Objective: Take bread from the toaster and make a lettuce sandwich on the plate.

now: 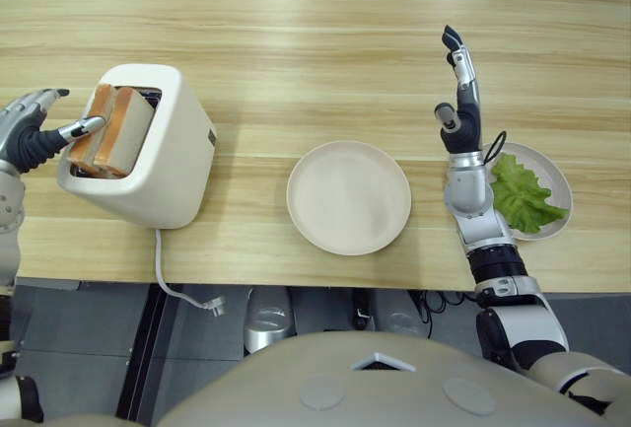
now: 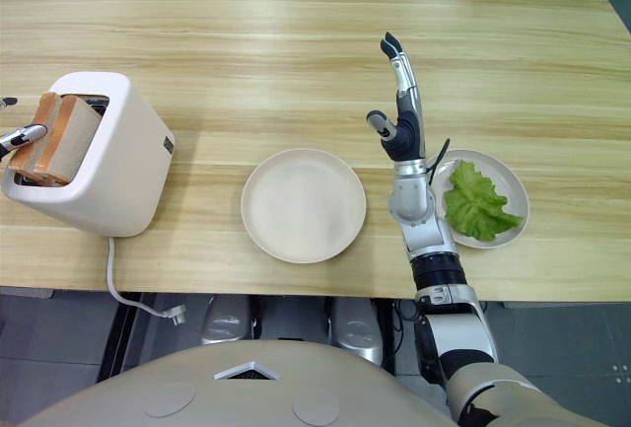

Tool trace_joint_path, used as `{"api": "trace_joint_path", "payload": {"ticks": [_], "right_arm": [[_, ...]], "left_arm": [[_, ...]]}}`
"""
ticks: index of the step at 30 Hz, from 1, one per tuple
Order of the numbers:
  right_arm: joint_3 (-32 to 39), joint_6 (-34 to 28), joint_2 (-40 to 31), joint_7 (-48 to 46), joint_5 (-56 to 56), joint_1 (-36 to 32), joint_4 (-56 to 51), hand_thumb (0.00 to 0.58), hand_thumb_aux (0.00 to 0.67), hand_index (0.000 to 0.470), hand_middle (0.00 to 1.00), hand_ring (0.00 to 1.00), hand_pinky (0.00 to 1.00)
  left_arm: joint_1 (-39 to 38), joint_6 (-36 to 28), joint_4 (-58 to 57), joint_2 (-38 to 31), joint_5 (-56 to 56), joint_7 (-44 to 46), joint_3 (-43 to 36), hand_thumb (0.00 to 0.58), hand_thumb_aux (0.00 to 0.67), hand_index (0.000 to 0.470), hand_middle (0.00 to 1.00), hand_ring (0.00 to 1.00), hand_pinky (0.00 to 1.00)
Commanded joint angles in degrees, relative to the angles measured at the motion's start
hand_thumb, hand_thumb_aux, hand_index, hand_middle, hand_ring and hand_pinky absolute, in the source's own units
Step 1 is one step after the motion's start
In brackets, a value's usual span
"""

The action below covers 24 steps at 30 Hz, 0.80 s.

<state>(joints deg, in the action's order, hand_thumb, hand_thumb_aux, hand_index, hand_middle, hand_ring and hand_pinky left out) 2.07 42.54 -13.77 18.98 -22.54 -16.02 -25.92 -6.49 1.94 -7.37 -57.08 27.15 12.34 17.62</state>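
A white toaster (image 1: 173, 156) stands tilted at the table's left, with two toasted bread slices (image 1: 120, 131) sticking out of its slots. My left hand (image 1: 35, 131) is at the toaster's left side, open, one fingertip resting against the nearer slice and the other fingers clear of it. An empty cream plate (image 1: 348, 197) lies at the middle near the front edge. A green lettuce leaf (image 1: 523, 195) lies on a small white dish (image 1: 558, 177) at the right. My right hand (image 1: 461, 111) stands between plate and dish, fingers stretched out and holding nothing.
The toaster's cord and plug (image 1: 212, 302) hang over the table's front edge. Bare wooden tabletop (image 1: 315, 42) stretches across the far half. The lettuce dish sits close to the front right edge.
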Motion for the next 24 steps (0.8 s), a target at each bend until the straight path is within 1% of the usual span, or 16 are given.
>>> {"api": "trace_joint_path", "payload": {"ticks": [1,6,10,24], "right_arm": [[-0.6,-0.4,-0.3,0.2,0.3,0.4,0.1,0.000,0.000,0.000,0.00,0.00,0.00],[-1.1,-0.4,-0.4,0.1,0.2,0.7,0.4,0.000,0.000,0.000,0.00,0.00,0.00],[-1.2,-0.4,-0.4,0.1,0.2,0.9,0.6,0.000,0.000,0.000,0.00,0.00,0.00],[-1.4,-0.3,-0.7,-0.1,0.4,1.2,0.5,0.000,0.000,0.000,0.00,0.00,0.00]], "left_arm": [[-1.1,-0.1,2.9,-2.3,2.7,2.6,-2.4,0.000,0.000,0.000,0.00,0.00,0.00],[-1.3,-0.4,4.3,-3.9,4.9,4.3,-4.3,0.000,0.000,0.000,0.00,0.00,0.00],[-1.0,-0.3,3.3,-4.4,7.0,4.4,-5.6,0.000,0.000,0.000,0.00,0.00,0.00],[0.3,2.2,0.4,-3.4,2.7,2.5,-3.1,0.000,0.000,0.000,0.00,0.00,0.00]]}}
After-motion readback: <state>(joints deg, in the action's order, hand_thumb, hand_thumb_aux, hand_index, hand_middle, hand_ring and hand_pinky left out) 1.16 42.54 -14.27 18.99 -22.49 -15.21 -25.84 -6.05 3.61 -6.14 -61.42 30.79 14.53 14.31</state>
